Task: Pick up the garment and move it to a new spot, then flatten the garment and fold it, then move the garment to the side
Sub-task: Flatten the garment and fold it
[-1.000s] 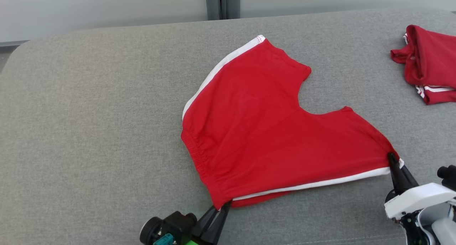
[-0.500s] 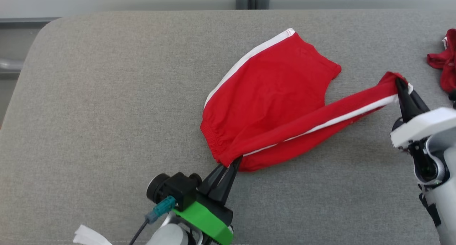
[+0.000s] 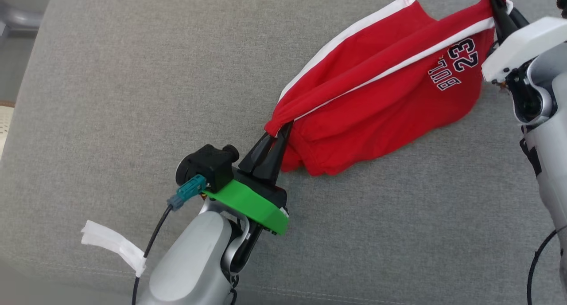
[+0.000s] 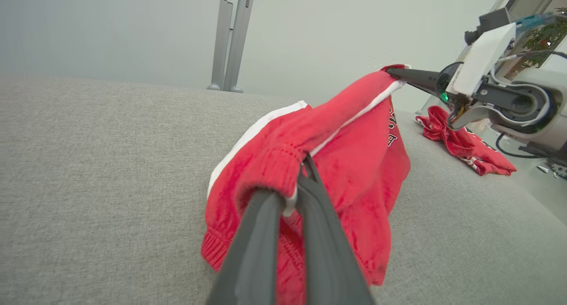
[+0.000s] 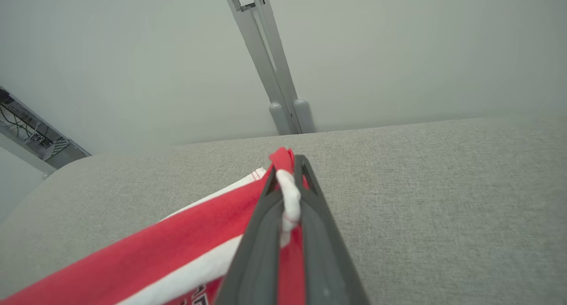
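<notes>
Red shorts [image 3: 376,87] with white side stripes and a "23" print hang stretched between my two grippers above the grey cushion [image 3: 110,96]. My left gripper [image 3: 280,128] is shut on the waistband corner at the middle of the head view. My right gripper [image 3: 495,3] is shut on a leg-hem corner at the top right. The far half of the shorts still rests on the cushion while the near half hangs folded over. In the left wrist view the shorts [image 4: 345,163] drape from my fingers [image 4: 266,234]. In the right wrist view the shorts [image 5: 186,247] bunch between my fingers [image 5: 266,234].
A second red garment [image 4: 460,141] lies crumpled on the cushion beyond the right arm. A grey post [image 5: 274,74] stands behind the cushion's far edge. The cushion's left edge [image 3: 48,3] is at the upper left of the head view.
Both grippers have lifted their held corners and carried them toward the far side, folding the near half of the shorts over the rest. The head camera has tilted, shifting the whole picture.
</notes>
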Controlling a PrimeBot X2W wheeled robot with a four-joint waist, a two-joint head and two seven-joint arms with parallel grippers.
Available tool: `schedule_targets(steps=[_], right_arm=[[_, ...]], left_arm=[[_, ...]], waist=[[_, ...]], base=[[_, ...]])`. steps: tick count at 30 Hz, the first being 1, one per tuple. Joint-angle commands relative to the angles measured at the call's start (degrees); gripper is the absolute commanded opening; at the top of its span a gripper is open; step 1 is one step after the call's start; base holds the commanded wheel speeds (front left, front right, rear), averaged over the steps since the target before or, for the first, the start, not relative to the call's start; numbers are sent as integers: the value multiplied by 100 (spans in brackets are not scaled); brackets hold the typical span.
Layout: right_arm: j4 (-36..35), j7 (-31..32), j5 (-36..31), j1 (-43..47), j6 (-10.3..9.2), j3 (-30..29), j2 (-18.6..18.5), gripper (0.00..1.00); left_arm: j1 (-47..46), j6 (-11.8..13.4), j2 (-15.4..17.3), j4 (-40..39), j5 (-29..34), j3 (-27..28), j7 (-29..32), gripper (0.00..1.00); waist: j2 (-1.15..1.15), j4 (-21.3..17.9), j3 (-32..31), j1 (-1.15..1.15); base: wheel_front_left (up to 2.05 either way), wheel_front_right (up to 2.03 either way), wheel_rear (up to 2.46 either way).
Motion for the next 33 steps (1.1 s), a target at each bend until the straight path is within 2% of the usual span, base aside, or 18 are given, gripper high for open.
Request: schedule_targets(steps=[1, 11, 13, 14, 15, 16, 25, 33], right_arm=[[211, -65, -102, -205, -12, 56, -62, 0], [1417, -559, -299, -1304, -12, 492, -1, 0], [1616, -650, -298, -1394, -12, 569, 9, 82], [1705, -713, -245, -1448, -12, 581, 21, 100], [1767, -751, -223, -1486, -12, 609, 31, 100], [1841, -796, -211, -1504, -12, 670, 43, 100], [1999, -1087, -47, -1098, -12, 1386, -302, 100], [2025, -1093, 328, -606, -12, 1829, -636, 100]], left_arm=[[-174, 13, 3, 43, -4, -5, 0, 0], [-636, 13, -8, 255, -432, -302, 1, 0], [-724, 45, -9, 294, -440, -359, 0, 0], [-749, 63, -9, 306, -438, -395, 0, 38], [-763, 90, -9, 307, -434, -409, 0, 64], [-774, 126, -9, 318, -406, -427, 0, 100], [-341, 405, -6, 74, 222, -395, 1, 100], [442, 570, -7, -557, 628, 400, 1, 100]], waist=[[0, 280, 307, 0], [0, 554, 657, 0], [0, 566, 676, 0], [0, 575, 680, 0], [0, 578, 678, 0], [0, 578, 670, 0], [0, 525, 367, 0], [0, 525, 199, 0]], base=[[0, 0, 0], [0, 0, 0], [0, 0, 0], [0, 0, 0], [0, 0, 0], [0, 0, 0], [0, 0, 0], [0, 0, 0]])
